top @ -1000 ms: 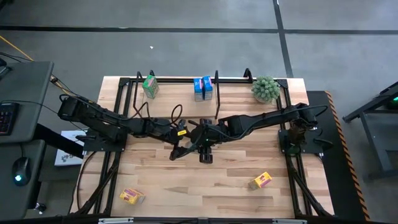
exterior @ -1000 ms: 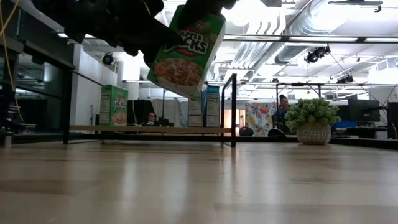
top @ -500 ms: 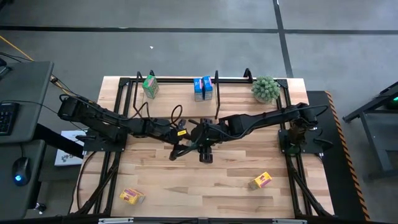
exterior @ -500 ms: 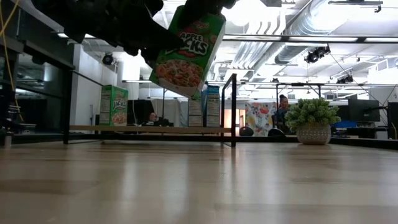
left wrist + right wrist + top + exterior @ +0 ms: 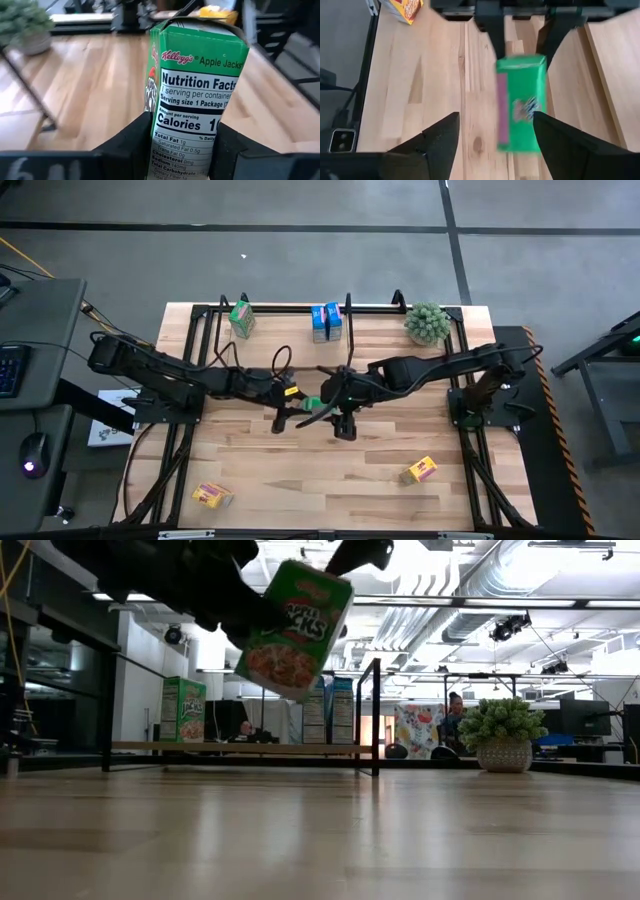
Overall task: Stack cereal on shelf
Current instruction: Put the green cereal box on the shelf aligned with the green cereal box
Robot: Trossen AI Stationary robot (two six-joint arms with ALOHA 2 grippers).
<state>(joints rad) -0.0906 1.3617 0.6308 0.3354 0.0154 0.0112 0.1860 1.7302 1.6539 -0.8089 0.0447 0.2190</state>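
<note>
Both arms are reaching over the middle of the table, well above the boards. The left gripper is clamping a green cereal box between its two dark fingers, the jaws standing partway closed against the box's broad faces; in the left wrist view the nutrition panel is facing the camera and the box's top flap is sitting slightly lifted. In the low view the box is hanging tilted in the air, clear of the tabletop, with the shelf behind it. The right gripper is standing just beside the box with its fingers spread wide and nothing between them; the right wrist view is showing the green box out ahead of the fingertips, pinched by the other arm's fingers, and not touching the right ones. On the shelf at the far edge of the table, a second green box is standing upright toward the left end, and two blue boxes are standing touching each other near the middle upright of the black tube frame. A small potted plant is sitting on the table at the far right corner, beside the rack. Two yellow-orange boxes are lying flat on the near part of the table, well apart: one near the left corner, one toward the right.
</note>
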